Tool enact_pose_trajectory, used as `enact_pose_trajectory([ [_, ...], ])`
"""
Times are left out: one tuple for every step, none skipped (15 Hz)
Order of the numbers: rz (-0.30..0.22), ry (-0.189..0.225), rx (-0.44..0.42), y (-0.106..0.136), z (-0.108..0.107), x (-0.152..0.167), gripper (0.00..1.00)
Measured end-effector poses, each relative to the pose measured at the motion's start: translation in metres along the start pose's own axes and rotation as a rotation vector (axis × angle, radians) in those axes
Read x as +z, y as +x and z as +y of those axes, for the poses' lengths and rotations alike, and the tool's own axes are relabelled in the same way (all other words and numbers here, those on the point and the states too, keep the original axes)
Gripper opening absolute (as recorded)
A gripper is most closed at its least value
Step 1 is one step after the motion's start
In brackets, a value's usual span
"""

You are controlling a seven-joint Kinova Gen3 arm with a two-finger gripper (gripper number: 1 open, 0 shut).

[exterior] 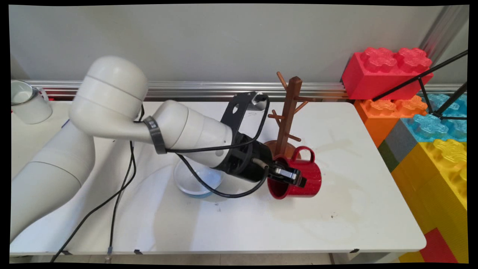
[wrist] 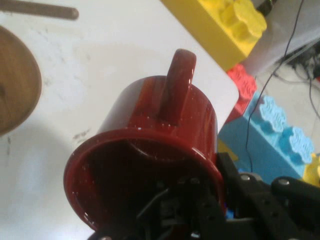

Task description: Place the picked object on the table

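Note:
A red mug (exterior: 303, 180) is tipped onto its side just in front of the wooden mug tree (exterior: 289, 112), handle pointing up and mouth facing the arm. My gripper (exterior: 289, 176) is shut on the mug's rim, with one finger inside the mouth and the other outside the wall. In the hand view the red mug (wrist: 150, 150) fills the centre, its handle on top, and the gripper (wrist: 210, 202) clamps the rim at the lower right. Whether the mug rests on the table or hangs just above it, I cannot tell.
The mug tree's round base (wrist: 15, 80) lies close to the mug's left. A white and light blue bowl (exterior: 196, 183) sits under the wrist. A white mug (exterior: 28, 102) stands far left. Big toy blocks (exterior: 444, 168) border the table's right edge (exterior: 396, 175).

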Motion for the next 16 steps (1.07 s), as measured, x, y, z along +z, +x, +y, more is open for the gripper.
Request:
enact_pose_trajectory([
  [-0.018,0.005,0.005,0.001,0.002,-0.002,0.0],
  [-0.045,0.013,0.014,0.004,0.005,-0.005,0.0],
  [-0.067,0.022,0.025,0.006,0.007,-0.007,0.0],
  [-0.087,0.031,0.035,0.009,0.009,-0.009,0.0],
  [-0.11,0.043,0.046,0.011,0.012,-0.01,0.0],
  [-0.137,0.057,0.057,0.014,0.015,-0.011,0.0],
  [-0.159,0.07,0.066,0.017,0.017,-0.012,0.0],
  [-0.184,0.084,0.079,0.02,0.021,-0.012,0.0],
  [-0.207,0.099,0.093,0.024,0.024,-0.011,0.0],
  [-0.225,0.113,0.107,0.028,0.027,-0.01,0.0],
  [-0.236,0.122,0.116,0.031,0.029,-0.01,0.0],
  [-0.253,0.137,0.128,0.035,0.032,-0.008,0.0],
  [-0.264,0.146,0.136,0.037,0.033,-0.007,0.0],
  [-0.28,0.16,0.147,0.041,0.035,-0.006,0.0],
  [-0.298,0.175,0.159,0.045,0.037,-0.004,0.0],
  [-0.317,0.191,0.173,0.048,0.039,-0.002,0.0],
])
